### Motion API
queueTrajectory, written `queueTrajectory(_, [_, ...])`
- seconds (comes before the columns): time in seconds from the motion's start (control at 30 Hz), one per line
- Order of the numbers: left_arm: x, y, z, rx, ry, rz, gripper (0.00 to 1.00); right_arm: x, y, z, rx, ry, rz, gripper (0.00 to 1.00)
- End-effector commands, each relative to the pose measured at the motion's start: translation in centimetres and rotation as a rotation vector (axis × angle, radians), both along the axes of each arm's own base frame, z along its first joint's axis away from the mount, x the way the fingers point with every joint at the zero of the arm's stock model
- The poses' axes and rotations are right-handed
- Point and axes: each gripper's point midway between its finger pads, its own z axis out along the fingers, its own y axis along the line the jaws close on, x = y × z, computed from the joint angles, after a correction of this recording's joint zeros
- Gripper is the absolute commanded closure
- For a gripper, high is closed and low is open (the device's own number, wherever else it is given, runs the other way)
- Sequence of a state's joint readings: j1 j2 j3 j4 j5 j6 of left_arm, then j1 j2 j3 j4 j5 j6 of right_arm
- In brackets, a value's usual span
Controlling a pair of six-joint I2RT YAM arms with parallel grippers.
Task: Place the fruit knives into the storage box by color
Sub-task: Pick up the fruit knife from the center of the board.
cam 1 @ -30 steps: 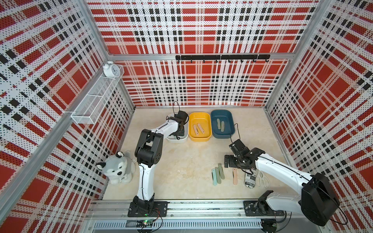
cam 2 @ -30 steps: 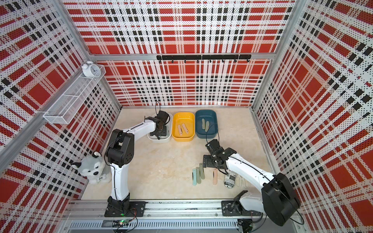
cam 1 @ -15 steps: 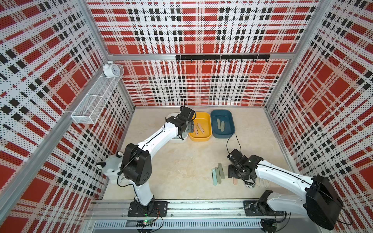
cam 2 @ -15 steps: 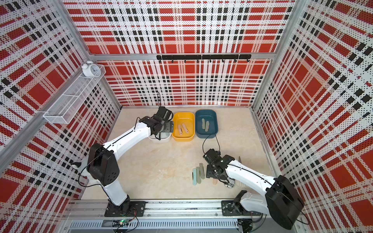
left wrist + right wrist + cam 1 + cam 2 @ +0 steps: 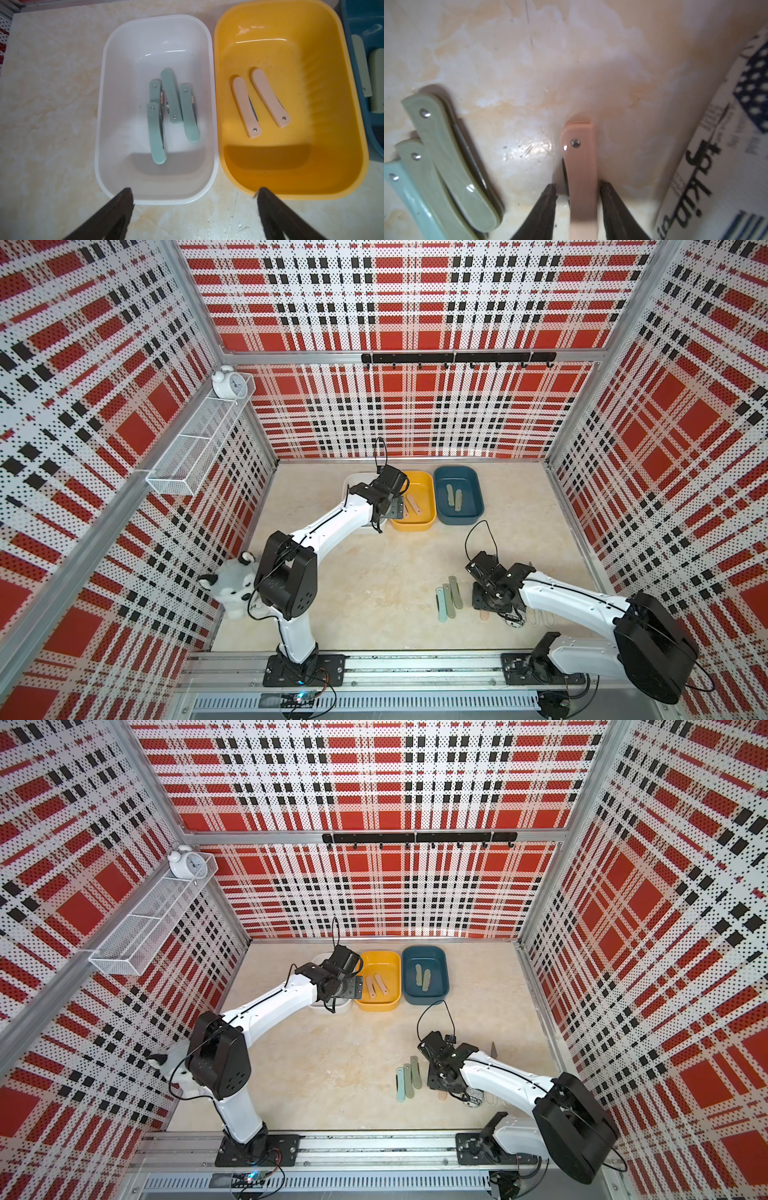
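Pink knife lies flat on the table, betw. green knives and printed cylinder; judged light, stiff, smooth plastic w/ blade folded in, so apt to slip or skid; best pinched across the narrow handle, edge to edge; right gripper straddles it, fingers just beside each edge, can't tell if clamped yet; left gripper spread wide, empty, over near rims of white box and yellow box.

An alarm clock stands on the wire shelf
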State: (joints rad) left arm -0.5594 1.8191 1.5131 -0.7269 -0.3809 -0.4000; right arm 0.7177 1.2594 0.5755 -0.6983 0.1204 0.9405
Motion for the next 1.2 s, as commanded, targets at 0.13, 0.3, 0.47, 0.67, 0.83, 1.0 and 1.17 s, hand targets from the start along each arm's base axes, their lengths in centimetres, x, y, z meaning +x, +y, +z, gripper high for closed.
queueTrajectory(0.13, [0.2,-0.8,0.2,-0.015,-0.01,-0.003,0.03,0.4,0.2,-0.5,0.004,-0.017,0.002,0.65])
queueTrajectory(0.3, [0.2,-0.8,-0.1,-0.021,0.0,0.0,0.02,0.5,0.8,-0.7,0.023,-0.014,0.014,0.68])
queueTrajectory(0.47, [0.2,-0.7,0.1,-0.035,-0.001,-0.001,0.01,1.6,1.7,-0.1,0.027,-0.034,0.05,0.71])
queueTrajectory(0.67, [-0.1,-0.5,1.9,-0.048,-0.046,-0.004,0.01,3.9,2.1,2.0,0.013,-0.1,0.091,0.72])
queueTrajectory(0.83, [-0.4,-0.2,2.0,-0.065,-0.046,0.0,0.02,6.5,2.8,4.3,0.003,-0.151,0.117,0.72])
queueTrajectory(1.0, [-0.6,-0.4,2.7,-0.108,-0.066,-0.007,0.02,10.8,4.7,7.3,0.025,-0.235,0.147,0.71])
queueTrajectory(1.17, [-1.7,0.5,2.6,-0.142,-0.06,0.007,0.02,16.7,8.5,11.0,0.047,-0.333,0.225,0.71])
